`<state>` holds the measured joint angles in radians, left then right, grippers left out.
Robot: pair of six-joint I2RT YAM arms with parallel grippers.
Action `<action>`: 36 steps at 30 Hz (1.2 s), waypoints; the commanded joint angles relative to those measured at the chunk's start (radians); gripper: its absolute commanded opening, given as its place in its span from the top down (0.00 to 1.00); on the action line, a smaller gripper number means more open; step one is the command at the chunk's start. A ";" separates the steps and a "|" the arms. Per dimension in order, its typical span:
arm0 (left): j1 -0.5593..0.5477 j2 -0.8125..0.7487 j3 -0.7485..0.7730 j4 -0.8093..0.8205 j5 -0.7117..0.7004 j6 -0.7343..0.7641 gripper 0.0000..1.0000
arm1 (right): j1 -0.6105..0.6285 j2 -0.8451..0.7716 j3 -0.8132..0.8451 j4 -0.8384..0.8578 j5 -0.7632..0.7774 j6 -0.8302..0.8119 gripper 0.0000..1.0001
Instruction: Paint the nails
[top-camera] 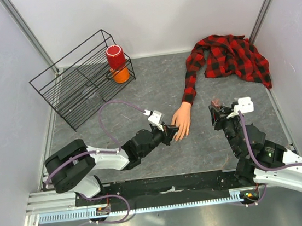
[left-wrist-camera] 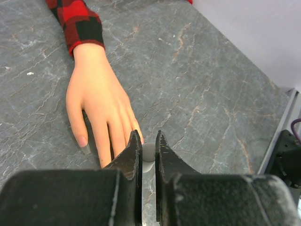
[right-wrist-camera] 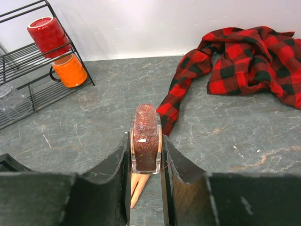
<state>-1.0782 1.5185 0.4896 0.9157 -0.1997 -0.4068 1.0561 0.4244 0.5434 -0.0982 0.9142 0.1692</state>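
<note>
Left end effector [left-wrist-camera: 148,141], closed on a small pale object [left-wrist-camera: 148,153], stood just beside the fingertips of the mannequin hand [left-wrist-camera: 99,108], which lay palm-down on the table [left-wrist-camera: 211,94]. The nails [left-wrist-camera: 82,141] were at the hand's near end. Right of the hand, well apart, the right end effector [right-wrist-camera: 146,140] clamped an upright glittery polish bottle [right-wrist-camera: 146,125]. Beyond the hand ran its plaid sleeve [left-wrist-camera: 77,21], and far to the left stood a wire rack [top-camera: 76,89].

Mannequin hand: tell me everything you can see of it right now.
The mannequin hand is pale peach, smooth, plastic-looking. It lies palm down on the grey table, fingers close together, wrist inside a red-and-black plaid sleeve. The thumbnail looks unpainted. The left gripper, shut on a small pale piece, hides some fingertips; contact unclear.
</note>
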 commanded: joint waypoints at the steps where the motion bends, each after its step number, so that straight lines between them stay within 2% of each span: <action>1: -0.002 0.040 -0.013 0.109 -0.055 0.031 0.98 | -0.002 -0.003 -0.008 0.048 -0.015 -0.011 1.00; 36: -0.002 0.175 0.038 0.109 -0.099 0.121 0.98 | -0.004 -0.016 -0.016 0.057 -0.032 -0.016 1.00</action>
<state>-1.0782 1.6825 0.4953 0.9817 -0.2615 -0.3378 1.0561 0.4175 0.5301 -0.0834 0.8925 0.1669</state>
